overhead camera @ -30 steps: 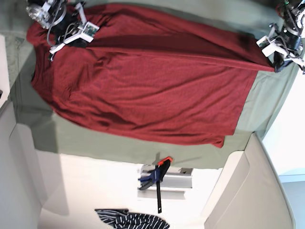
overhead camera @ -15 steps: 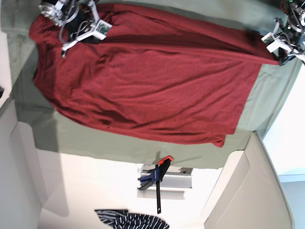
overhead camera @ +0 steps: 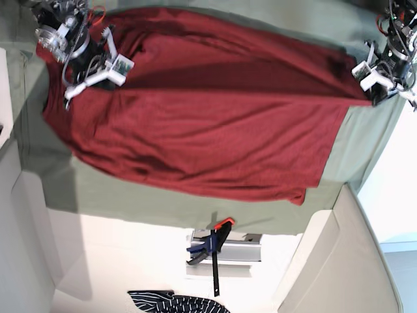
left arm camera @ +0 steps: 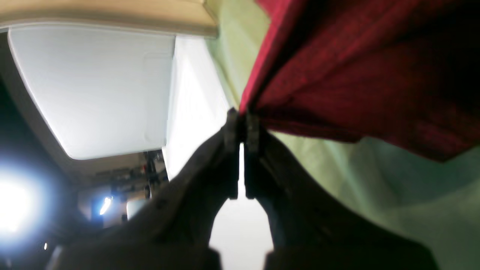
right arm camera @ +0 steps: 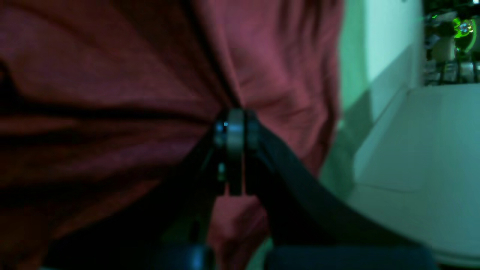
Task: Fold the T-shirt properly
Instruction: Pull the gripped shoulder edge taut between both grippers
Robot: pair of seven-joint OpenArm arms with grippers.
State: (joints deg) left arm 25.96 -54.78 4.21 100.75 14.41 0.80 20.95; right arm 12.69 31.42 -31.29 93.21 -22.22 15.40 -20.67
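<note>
a dark red t-shirt [overhead camera: 208, 111] lies spread over a green cloth [overhead camera: 361, 147] that covers the table, filling the upper half of the overhead view. the shirt's long edge near the top of the frame is raised and doubled over, and a dark band of shadow runs across the fabric beneath it.

the left gripper [left arm camera: 242, 122] is at the upper right of the overhead view, at one corner of the shirt. in its own wrist view its two dark fingers [left arm camera: 225, 157] are pressed together with a pinch of red fabric caught at the tips. the cloth fans up and to the right from there.

the right gripper [right arm camera: 236, 125] is at the upper left of the overhead view, over the shirt's other end. its wrist view shows the jaws clamped tight on a gather of the shirt, with folds spreading out from the tips.

below the table, in the lower middle of the overhead view, a black bar clamp [overhead camera: 215, 254] with an orange tip rests on a metal block [overhead camera: 242, 251]. a black and white striped cloth [overhead camera: 176, 303] lies at the bottom edge.
</note>
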